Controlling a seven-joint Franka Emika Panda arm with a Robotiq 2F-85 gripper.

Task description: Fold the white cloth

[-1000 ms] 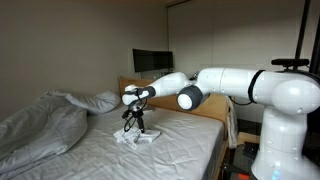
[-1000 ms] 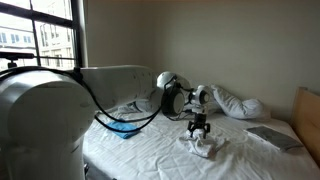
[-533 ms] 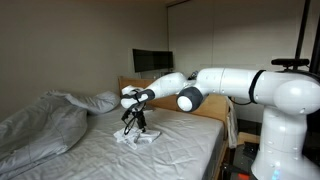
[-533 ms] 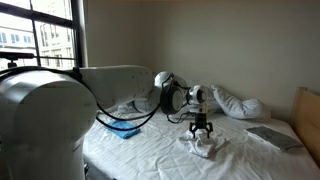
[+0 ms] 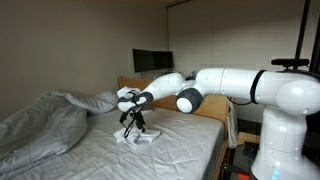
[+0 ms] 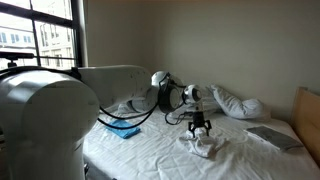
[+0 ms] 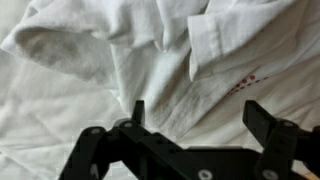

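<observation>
The white cloth [image 5: 137, 139] lies crumpled in a small heap on the bedsheet, also seen in the exterior view from the window side [image 6: 203, 147]. In the wrist view it [image 7: 150, 50] covers the upper part of the frame, wrinkled, with a small red mark on one fold. My gripper [image 5: 131, 124] hangs just above the heap, fingers pointing down; it shows above the cloth in the exterior view [image 6: 201, 129] too. In the wrist view the jaws [image 7: 195, 115] are spread wide with nothing between them.
A big rumpled grey-white duvet [image 5: 40, 125] lies beside the cloth. A pillow [image 6: 240, 104] sits near the wooden headboard [image 6: 307, 115]. A blue item [image 6: 122, 127] lies on the bedsheet [image 5: 160, 155] near the arm. A dark monitor [image 5: 150, 61] stands behind the bed.
The arm has shifted slightly, the wrist drifting a little away from the base; the gripper stays open over the cloth, which has not moved.
</observation>
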